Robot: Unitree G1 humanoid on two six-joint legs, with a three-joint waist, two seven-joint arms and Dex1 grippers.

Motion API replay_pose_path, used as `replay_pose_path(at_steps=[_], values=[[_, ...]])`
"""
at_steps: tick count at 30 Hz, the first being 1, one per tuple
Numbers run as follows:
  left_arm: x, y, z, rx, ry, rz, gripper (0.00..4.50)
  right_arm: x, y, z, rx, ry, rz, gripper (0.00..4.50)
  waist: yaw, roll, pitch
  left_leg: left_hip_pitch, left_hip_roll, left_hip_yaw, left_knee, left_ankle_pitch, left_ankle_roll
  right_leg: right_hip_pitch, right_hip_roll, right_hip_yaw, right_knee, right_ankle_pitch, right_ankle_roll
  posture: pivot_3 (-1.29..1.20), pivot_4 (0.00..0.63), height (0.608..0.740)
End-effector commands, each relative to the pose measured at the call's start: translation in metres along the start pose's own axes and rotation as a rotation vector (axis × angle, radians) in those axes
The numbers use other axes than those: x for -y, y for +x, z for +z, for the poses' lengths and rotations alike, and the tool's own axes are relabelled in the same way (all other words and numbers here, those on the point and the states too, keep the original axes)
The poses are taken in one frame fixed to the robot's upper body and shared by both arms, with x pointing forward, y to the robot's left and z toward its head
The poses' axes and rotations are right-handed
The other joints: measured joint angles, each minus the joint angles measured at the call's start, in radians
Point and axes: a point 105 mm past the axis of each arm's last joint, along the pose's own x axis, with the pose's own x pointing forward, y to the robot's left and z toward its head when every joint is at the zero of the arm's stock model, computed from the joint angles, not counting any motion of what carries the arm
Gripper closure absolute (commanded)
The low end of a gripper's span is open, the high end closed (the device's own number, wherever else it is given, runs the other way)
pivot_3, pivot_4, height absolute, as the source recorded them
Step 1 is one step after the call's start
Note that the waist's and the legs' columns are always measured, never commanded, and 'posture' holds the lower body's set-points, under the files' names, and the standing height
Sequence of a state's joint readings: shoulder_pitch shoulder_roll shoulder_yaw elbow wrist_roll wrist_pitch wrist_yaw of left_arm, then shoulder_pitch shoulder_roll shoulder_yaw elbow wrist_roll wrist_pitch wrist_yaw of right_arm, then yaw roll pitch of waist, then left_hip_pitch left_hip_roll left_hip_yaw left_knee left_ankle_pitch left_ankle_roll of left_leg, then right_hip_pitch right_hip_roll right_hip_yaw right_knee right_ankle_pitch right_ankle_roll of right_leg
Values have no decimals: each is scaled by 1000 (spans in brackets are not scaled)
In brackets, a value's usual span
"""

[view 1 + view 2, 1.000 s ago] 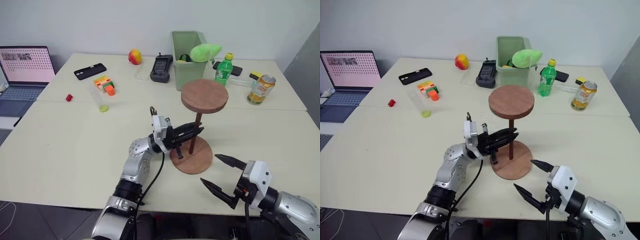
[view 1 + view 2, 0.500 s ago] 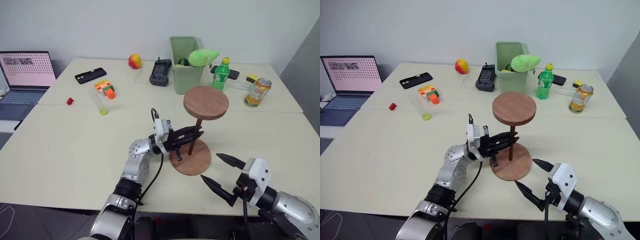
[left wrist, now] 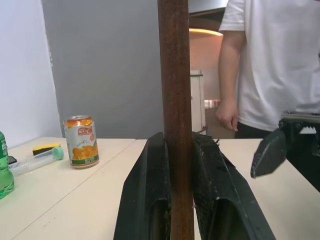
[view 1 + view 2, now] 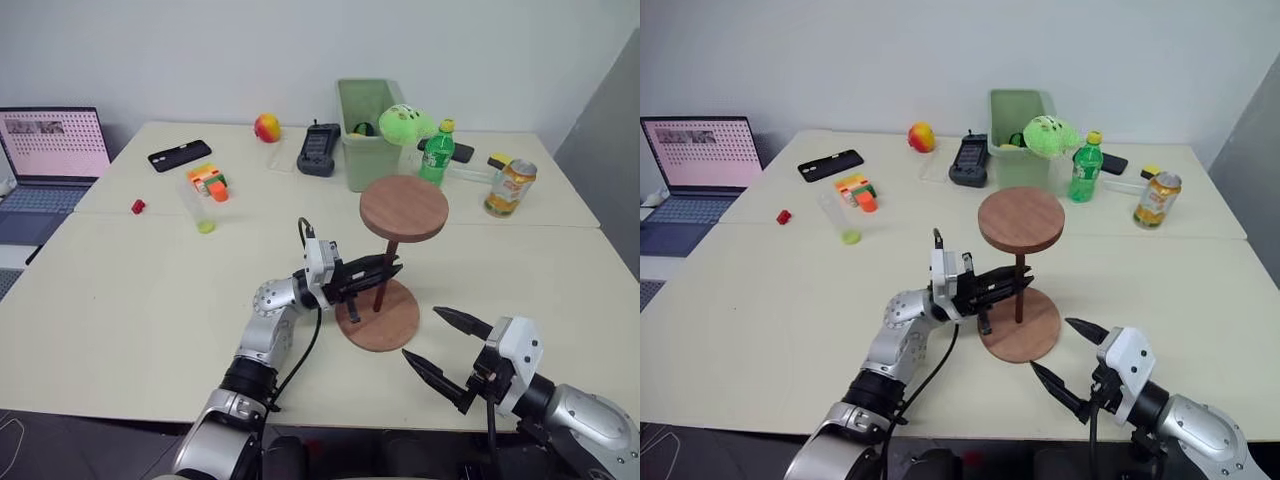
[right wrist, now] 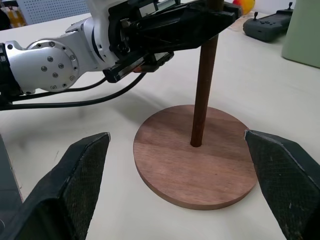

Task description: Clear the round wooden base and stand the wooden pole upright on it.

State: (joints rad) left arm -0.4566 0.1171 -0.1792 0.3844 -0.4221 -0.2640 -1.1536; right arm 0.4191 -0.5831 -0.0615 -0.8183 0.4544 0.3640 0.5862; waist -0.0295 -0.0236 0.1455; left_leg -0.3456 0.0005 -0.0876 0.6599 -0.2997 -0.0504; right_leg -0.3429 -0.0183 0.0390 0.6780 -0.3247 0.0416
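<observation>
The round wooden base lies flat on the table near its front edge, with nothing on it but the pole. The wooden pole stands upright, its lower end meeting the base's centre. Its round disc is at the top. My left gripper reaches in from the left and is shut on the pole's shaft, about halfway up. My right gripper hovers open just right of the base, its fingers spread wide and holding nothing.
A green bin, a green plush, a green bottle and a can stand behind the base. A controller, phone, fruit and laptop are to the left of the bin. A person stands beyond the table.
The head views have shifted a little. My left gripper stays shut on the upright pole over the base. The right gripper stays open in the same place.
</observation>
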Motion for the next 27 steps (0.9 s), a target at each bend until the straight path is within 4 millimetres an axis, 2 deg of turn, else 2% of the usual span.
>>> replay_pose_path(at_steps=[1,25,27], values=[[3,-36,-48,-208,-132,76,4238,-2,1,12,34,-27,8,0,0,0,-1,0,0,0,0,0,0,0,0,0,0,0,0,0,150,740],[-9,-35,-47,-224,-80,122,4238,0,1,12,31,-32,19,0,-1,-2,0,-1,9,2,-1,0,0,0,2,1,-4,-1,1,0,150,740],[-8,-35,-47,-223,-81,122,3544,-1,1,12,31,-32,20,0,-1,-2,0,-1,9,2,-1,0,0,0,2,1,-4,-1,1,0,150,740]])
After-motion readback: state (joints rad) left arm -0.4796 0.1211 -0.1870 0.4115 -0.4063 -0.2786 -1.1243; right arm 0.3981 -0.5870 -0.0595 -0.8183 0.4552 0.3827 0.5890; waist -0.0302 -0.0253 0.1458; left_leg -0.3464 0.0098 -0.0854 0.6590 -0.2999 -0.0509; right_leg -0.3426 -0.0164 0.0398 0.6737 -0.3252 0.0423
